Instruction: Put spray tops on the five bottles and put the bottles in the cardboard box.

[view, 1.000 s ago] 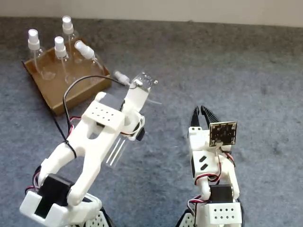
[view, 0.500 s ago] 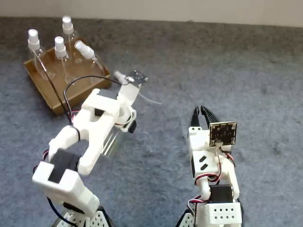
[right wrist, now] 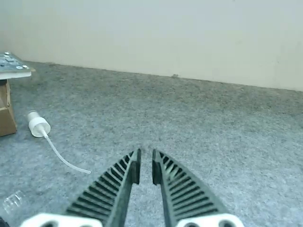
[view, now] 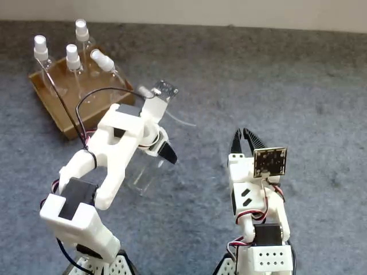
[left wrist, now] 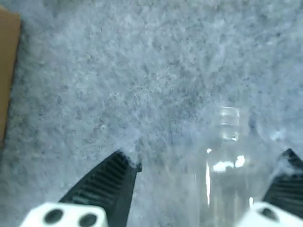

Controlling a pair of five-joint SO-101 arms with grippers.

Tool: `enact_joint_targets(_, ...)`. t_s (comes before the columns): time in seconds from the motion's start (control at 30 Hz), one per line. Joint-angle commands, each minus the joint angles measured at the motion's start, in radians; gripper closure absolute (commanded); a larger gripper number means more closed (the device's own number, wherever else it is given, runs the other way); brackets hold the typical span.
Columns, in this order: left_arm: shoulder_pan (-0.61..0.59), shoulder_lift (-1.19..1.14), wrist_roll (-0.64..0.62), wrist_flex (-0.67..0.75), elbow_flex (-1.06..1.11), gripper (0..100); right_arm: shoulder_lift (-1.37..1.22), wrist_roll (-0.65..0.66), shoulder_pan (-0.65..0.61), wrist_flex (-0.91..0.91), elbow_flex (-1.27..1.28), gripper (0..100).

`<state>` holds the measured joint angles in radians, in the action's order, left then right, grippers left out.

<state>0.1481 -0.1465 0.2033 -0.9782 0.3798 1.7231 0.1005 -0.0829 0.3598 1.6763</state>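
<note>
Bottle [view: 143,175] number five, its neck bare, sits on the grey carpet [view: 298,74] at lower centre-left of the overhead frame, under the left arm [view: 117,149]. Within the last second that arm has dipped slightly and its black finger [view: 167,153] has swung out wide beside the bottle. It looks to be lining up a grip on the one bottle left to finish. At upper left the cardboard box [view: 69,123] holds four capped bottles [view: 71,63], one of them leaning. A loose spray top [view: 144,91] lies just right of the box, its thin tube trailing toward centre frame. The right gripper [view: 241,132] waits at centre right, narrowed to a slit and empty.

Left wrist camera: the left gripper [left wrist: 206,163] is spread wide, with the bottle [left wrist: 227,156] between its fingers, nearer the one at lower right. The box edge shows at far left.

Right wrist camera: the right gripper [right wrist: 146,165] is nearly closed at lower centre, and the spray top [right wrist: 38,126] lies at left with its tube curving toward centre.

Count: five bottles, four capped and boxed and one open on the carpet. Five spray tops, four fitted and one loose. One box, two arms.
</note>
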Motion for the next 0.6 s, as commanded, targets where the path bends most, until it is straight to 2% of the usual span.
enact_joint_targets(0.0,-0.002,0.013,0.006,-0.071,-0.056,61,0.001,0.012,0.008,0.008,0.154,95.7)
enact_joint_targets(0.4,0.001,-0.001,0.009,-0.083,-0.016,61,0.001,0.012,0.008,0.008,0.154,95.7)
enact_joint_targets(0.57,0.012,0.002,0.009,-0.002,0.051,61,0.001,0.012,0.008,0.008,0.154,95.7)
